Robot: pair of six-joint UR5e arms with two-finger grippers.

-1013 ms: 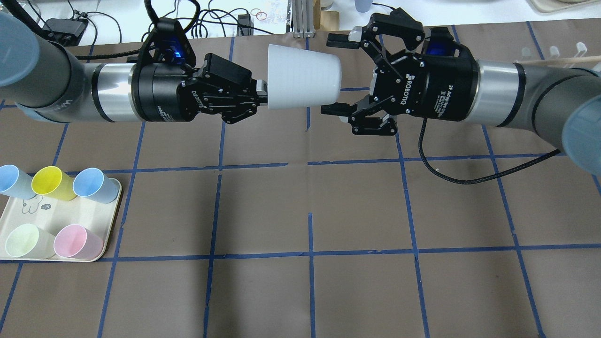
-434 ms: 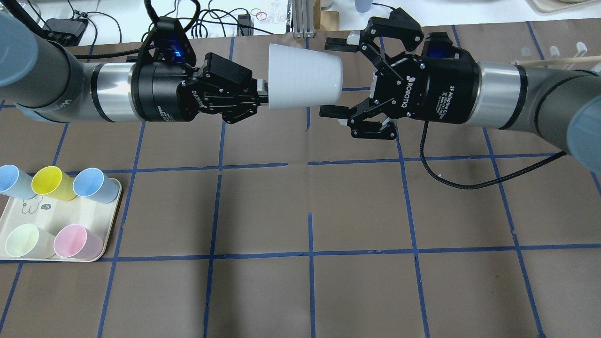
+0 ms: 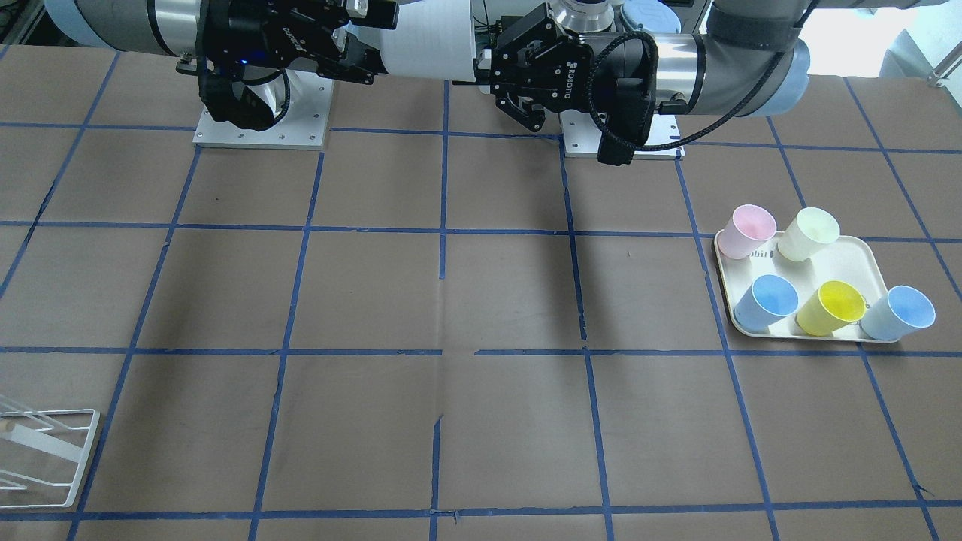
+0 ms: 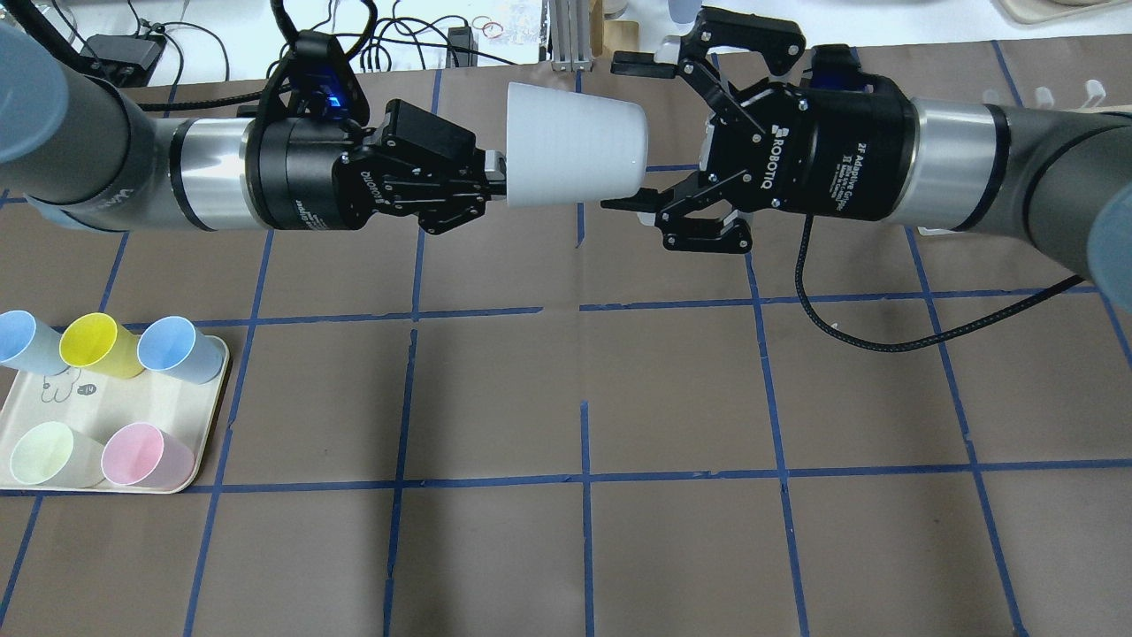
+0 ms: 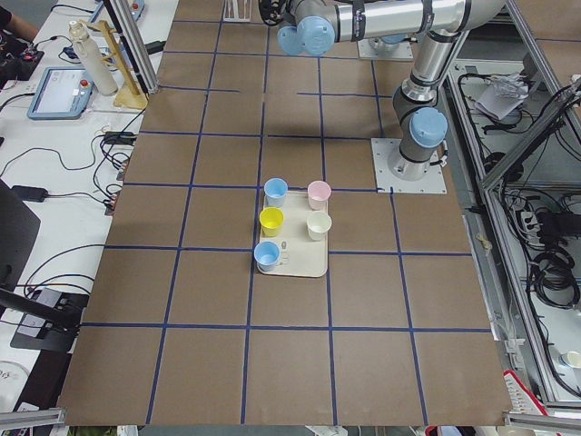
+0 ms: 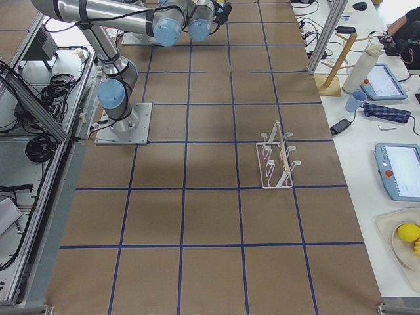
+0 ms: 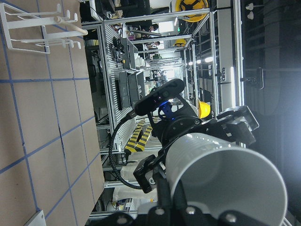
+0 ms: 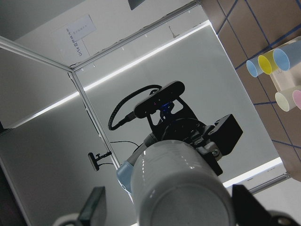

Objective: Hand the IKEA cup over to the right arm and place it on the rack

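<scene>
The IKEA cup point(image 4: 573, 146) is pale grey and held level in the air between the two arms. My left gripper point(image 4: 493, 177) is shut on its rim, and the base points at the right arm. My right gripper point(image 4: 623, 133) is open, with one finger on each side of the cup's base end, and I cannot tell whether they touch it. In the right wrist view the cup's base point(image 8: 181, 183) fills the middle between the fingers point(image 8: 91, 207). The white wire rack point(image 6: 275, 161) stands on the table on the right arm's side, far from both grippers.
A cream tray point(image 4: 205, 416) at the table's left front holds several pastel cups: blue, yellow, pink and pale cream. It also shows in the front-facing view point(image 3: 849, 255). A black cable point(image 4: 849, 332) hangs under the right wrist. The rack's corner shows in the front-facing view point(image 3: 45, 451).
My right gripper has moved up slightly, and its open fingers still flank the base end. The left gripper and the cup have stayed still.
</scene>
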